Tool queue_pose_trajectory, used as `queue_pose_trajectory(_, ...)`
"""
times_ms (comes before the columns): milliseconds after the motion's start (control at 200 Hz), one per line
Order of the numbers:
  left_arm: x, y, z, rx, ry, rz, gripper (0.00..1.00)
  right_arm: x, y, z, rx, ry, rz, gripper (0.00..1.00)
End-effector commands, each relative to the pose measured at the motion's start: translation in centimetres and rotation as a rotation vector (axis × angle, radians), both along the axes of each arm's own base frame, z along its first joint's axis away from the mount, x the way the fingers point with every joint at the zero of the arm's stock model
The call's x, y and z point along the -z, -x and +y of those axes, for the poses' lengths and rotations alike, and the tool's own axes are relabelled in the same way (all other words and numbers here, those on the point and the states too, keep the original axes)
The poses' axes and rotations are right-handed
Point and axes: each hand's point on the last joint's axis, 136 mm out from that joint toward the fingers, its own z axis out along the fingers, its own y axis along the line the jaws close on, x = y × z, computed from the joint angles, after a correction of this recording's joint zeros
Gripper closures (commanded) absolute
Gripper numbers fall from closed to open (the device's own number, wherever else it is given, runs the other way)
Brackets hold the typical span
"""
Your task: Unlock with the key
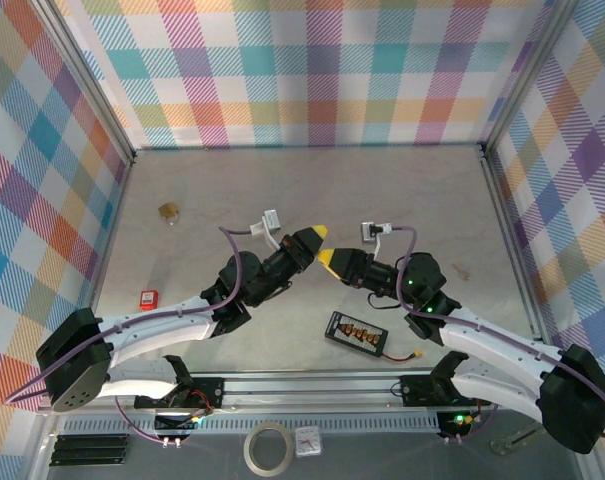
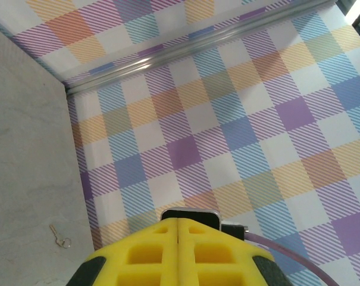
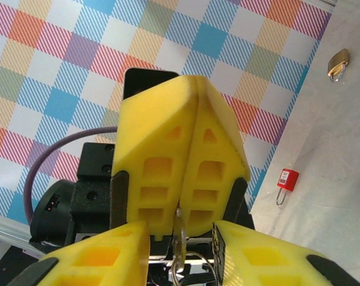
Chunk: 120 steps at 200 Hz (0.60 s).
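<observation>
Right of the brass padlock (image 1: pixel 168 211), top cam, the left gripper (image 1: pixel 320 232) and right gripper (image 1: pixel 325 258) are pretty much tip to tip. Left wrist cam: its fingers (image 2: pixel 150 253) are pressed tight together. Right wrist cam: down-left of that padlock, the key (image 3: pixel 180 241) hangs pinched in the left gripper's seam, and the right gripper's fingers (image 3: pixel 87 262) sit spread either side of it.

Robotics laboratory test cell. A pale desk (image 1: pixel 302 200) is enclosed on three sides by plaid-printed panels (image 1: pixel 312 70) set in aluminium profile rails (image 1: pixel 102 110). A cabled left arm (image 1: pixel 152 335) and right arm (image 1: pixel 492 345) are bolted to a slotted base rail (image 1: pixel 312 385). A tape roll (image 1: pixel 268 449) is kept in front.
</observation>
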Motion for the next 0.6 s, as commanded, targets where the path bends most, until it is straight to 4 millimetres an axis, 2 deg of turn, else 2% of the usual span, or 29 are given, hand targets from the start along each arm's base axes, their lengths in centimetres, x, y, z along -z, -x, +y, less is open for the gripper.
queue_pose_trajectory(0, -0.6, 0.2, 0.1, -0.009, 0.036, -0.022, 1.0, -3.1, 0.5, 0.1, -0.021, -0.074, -0.064, 0.68)
queue_pose_trajectory(215, -0.4, 0.2, -0.1, -0.003, 0.04, -0.022, 1.0, -3.1, 0.4, 0.1, -0.015, -0.065, -0.058, 0.78)
queue_pose_trajectory(430, 0.2, 0.3, -0.2, -0.008, 0.03, -0.017, 1.0, -3.4, 0.5, 0.1, -0.025, -0.058, -0.05, 1.0)
queue_pose_trajectory(595, 1.1, 0.1, 0.1, -0.031, 0.007, -0.006, 1.0, -3.7, 0.8, -0.1, -0.021, -0.042, -0.049, 1.0)
